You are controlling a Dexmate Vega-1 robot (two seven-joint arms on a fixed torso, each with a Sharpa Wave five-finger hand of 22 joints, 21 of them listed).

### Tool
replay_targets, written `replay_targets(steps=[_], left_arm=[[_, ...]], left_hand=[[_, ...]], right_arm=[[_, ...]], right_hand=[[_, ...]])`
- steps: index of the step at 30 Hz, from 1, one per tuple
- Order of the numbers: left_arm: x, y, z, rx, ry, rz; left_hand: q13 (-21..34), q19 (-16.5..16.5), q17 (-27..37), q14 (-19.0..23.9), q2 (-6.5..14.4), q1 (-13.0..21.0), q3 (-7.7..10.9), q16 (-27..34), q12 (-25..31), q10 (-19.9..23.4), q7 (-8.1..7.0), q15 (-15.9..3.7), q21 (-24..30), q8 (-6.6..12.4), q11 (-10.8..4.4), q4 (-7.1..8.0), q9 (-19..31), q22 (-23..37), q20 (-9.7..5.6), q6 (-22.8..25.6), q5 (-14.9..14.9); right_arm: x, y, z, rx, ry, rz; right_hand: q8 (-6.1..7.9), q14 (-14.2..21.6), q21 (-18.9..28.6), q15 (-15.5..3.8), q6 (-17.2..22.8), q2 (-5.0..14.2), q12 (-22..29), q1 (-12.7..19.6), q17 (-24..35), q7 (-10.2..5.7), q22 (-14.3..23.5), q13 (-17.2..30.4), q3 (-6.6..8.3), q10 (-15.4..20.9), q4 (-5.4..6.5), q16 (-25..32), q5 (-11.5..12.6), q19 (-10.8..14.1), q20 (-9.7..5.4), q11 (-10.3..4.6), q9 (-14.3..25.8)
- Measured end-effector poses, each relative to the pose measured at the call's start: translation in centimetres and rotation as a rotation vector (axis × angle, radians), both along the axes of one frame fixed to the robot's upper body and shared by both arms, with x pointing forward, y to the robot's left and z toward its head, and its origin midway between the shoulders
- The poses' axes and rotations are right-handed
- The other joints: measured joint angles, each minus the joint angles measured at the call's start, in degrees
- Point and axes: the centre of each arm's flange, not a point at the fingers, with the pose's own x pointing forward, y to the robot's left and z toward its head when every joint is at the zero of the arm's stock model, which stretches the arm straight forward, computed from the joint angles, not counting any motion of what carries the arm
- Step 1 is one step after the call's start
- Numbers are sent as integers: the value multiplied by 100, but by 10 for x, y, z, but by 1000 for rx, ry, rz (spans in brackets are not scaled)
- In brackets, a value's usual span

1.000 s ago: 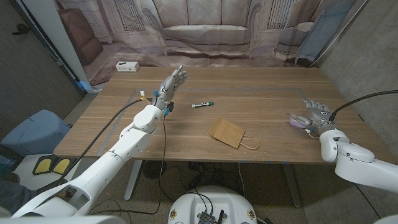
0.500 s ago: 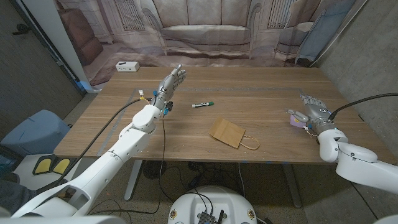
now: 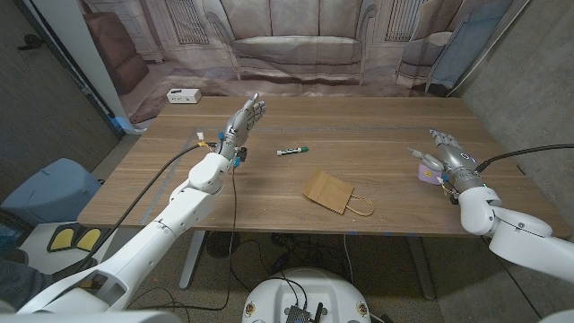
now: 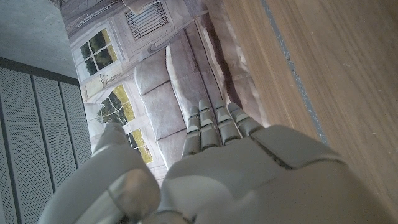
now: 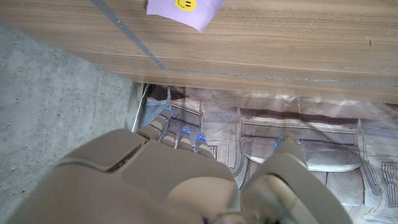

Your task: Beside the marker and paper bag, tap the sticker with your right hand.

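Note:
A small lilac sticker (image 3: 430,174) with a yellow smiley (image 5: 184,10) lies on the wooden table (image 3: 359,135) near its right edge. My right hand (image 3: 446,157) is raised just above it, fingers spread, holding nothing. A green-capped marker (image 3: 292,151) lies mid-table, and a brown paper bag (image 3: 331,192) with a handle lies flat in front of it. My left hand (image 3: 242,120) is held up over the left part of the table, fingers extended together, holding nothing; its palm shows in the left wrist view (image 4: 205,174).
A white box (image 3: 183,95) sits on the table's far left corner. Strips of tape (image 3: 175,170) run along the table's left side. A grey wall stands close on the right. A printed sofa backdrop hangs behind.
My right hand has lifted off the sticker and drawn slightly back and up. The left hand has hardly moved.

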Motion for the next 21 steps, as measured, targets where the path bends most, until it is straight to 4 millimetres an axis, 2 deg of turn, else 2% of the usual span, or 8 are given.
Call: replay_targets(steps=[4, 7, 21], left_arm=[[-1, 1, 0, 2, -1, -2], [-1, 1, 1, 2, -3, -2], [-2, 1, 2, 10, -6, -14]], left_hand=[[0, 0, 0, 0, 0, 0, 0, 0, 0, 0, 0, 0, 0, 0, 0, 0, 0, 0, 0, 0, 0], [0, 0, 0, 0, 0, 0, 0, 0, 0, 0, 0, 0, 0, 0, 0, 0, 0, 0, 0, 0, 0], [0, 0, 0, 0, 0, 0, 0, 0, 0, 0, 0, 0, 0, 0, 0, 0, 0, 0, 0, -1, 0]], right_arm=[[0, 2, 3, 25, -27, 33], [0, 3, 3, 41, -40, 56], [3, 8, 6, 168, -112, 205]], right_hand=[[0, 51, 0, -5, 67, -13, 0, 50, 0, 67, -2, 0, 18, 61, -18, 0, 0, 141, -19, 61, 0], [9, 67, 0, 3, 103, -20, 0, 81, 0, 100, -2, 0, 24, 92, -24, 0, 0, 218, -8, 29, 1], [45, 292, 0, -11, 347, -5, 20, 187, 1, 17, -1, 1, 43, 265, -85, 0, 0, 461, -13, 25, 1]])
